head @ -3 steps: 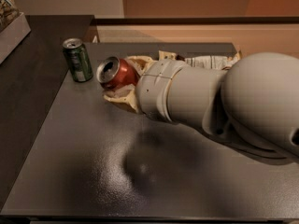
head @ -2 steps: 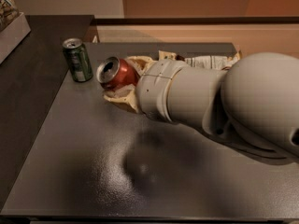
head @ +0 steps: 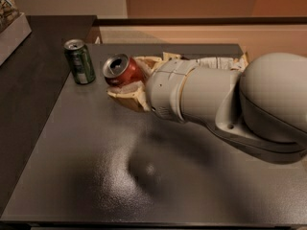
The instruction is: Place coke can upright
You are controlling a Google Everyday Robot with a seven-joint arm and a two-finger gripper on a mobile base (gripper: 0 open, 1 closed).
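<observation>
The red coke can [head: 121, 70] lies tilted on its side, silver top facing the camera and up-left, held between the cream fingers [head: 125, 97] of my gripper [head: 128, 78]. The gripper is shut on the can, well above the dark table [head: 120, 176] near its back left. My large grey arm [head: 216, 102] reaches in from the right and hides the rest of the can.
A dark green can [head: 80, 61] stands upright just left of the coke can, close to it. A darker counter [head: 29, 80] lies to the left with a light box [head: 12, 30] at its far left. A ledge [head: 192, 32] runs behind the table.
</observation>
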